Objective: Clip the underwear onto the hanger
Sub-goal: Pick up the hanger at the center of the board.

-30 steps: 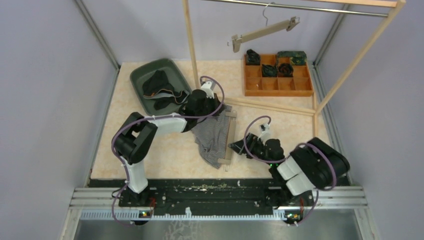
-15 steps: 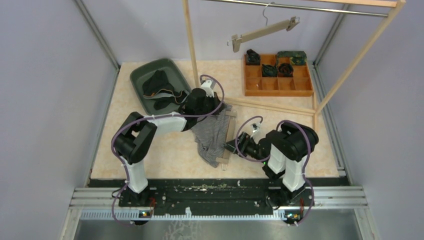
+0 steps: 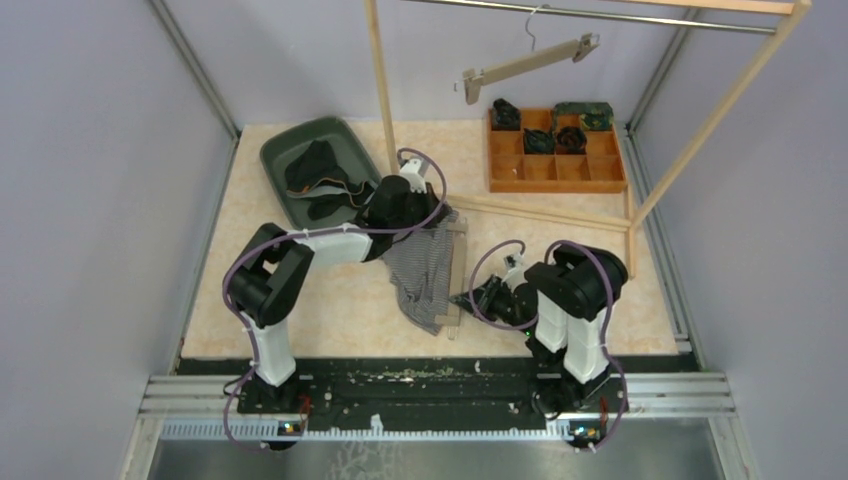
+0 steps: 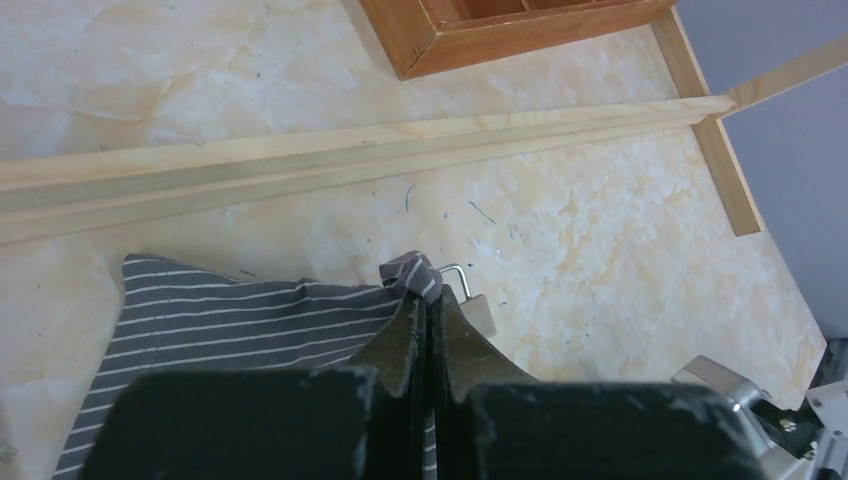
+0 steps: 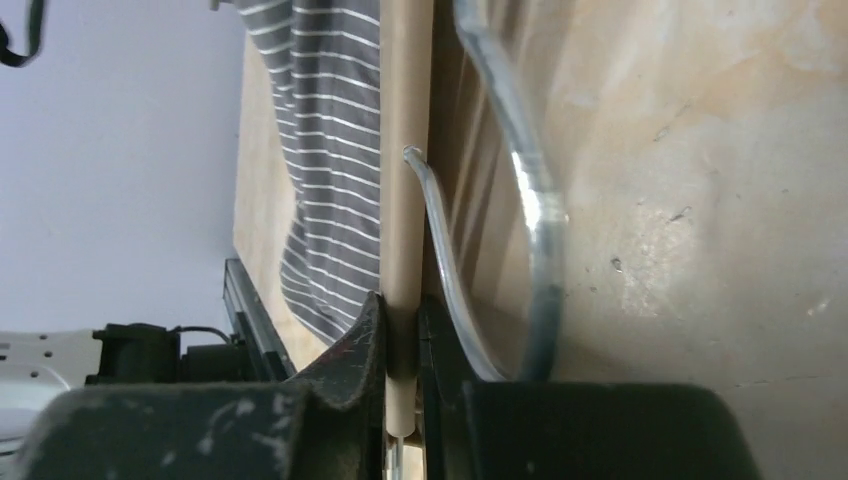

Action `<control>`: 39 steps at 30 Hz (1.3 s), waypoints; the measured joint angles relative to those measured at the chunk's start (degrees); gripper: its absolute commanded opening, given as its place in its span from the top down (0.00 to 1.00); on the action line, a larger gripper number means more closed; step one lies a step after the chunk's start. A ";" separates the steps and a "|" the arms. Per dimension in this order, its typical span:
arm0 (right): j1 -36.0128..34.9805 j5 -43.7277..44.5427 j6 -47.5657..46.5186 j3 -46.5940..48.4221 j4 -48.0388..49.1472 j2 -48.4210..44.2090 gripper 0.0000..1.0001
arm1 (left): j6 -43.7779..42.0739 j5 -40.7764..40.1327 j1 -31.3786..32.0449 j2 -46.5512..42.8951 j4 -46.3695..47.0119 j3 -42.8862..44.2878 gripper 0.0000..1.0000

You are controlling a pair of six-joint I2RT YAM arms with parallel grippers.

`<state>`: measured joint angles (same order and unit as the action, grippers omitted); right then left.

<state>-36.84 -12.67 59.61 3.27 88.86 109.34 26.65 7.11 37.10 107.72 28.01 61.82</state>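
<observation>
The striped underwear (image 3: 420, 275) is spread near the centre of the table (image 3: 330, 315). A wooden hanger (image 3: 460, 262) is laid along its 3 o'clock edge, with the bar running roughly from 12 to 6 o'clock in the top view.

The left tool (image 3: 402, 208) is set at the garment's 12 o'clock corner. In the left wrist view its fingers are pressed together, and a small fold of the striped cloth is pinched between the tips. A metal clip (image 4: 458, 272) is seen just beside that fold, at its 3 o'clock side.

The right tool (image 3: 468, 298) is placed against the lower part of the hanger from the 3 o'clock side. In the right wrist view its jaws are drawn in narrowly on the wooden bar, and striped cloth is seen lying against the bar's far side.

A green tray (image 3: 275, 150) with dark garments is found at 11 o'clock from the underwear, and a wooden compartment box (image 3: 556, 186) at 1 o'clock. A second hanger (image 3: 525, 62) is hung from the rail above.
</observation>
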 measured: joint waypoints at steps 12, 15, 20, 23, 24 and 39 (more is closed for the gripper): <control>-0.20 4.09 -3.56 -2.99 -1.73 -11.85 1.00 | 3.85 -0.02 -0.90 -1.75 6.71 -6.14 0.28; -0.20 4.61 -4.20 -2.99 -2.62 -18.60 1.00 | 4.48 -0.44 -1.18 -4.61 6.45 -6.69 0.04; -0.31 6.64 -7.67 -2.86 -19.93 -40.68 1.00 | 4.22 -2.67 -1.36 -12.74 3.19 -6.62 0.01; -0.55 9.94 -11.63 -1.38 -41.03 -59.08 1.00 | 3.26 -5.29 -1.36 -18.58 -0.68 -5.97 0.00; -0.55 11.54 -12.96 0.09 -48.87 -64.74 1.00 | 2.95 -6.69 -1.36 -20.50 -2.16 -5.84 0.00; 0.22 32.06 -31.69 50.58 -122.81 -68.81 1.00 | 1.79 -11.15 -0.92 -40.04 -16.63 -11.85 0.00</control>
<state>-36.62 19.40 27.92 53.84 -33.95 40.53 28.45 -4.03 36.18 67.68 11.38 49.98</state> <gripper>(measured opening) 0.055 0.998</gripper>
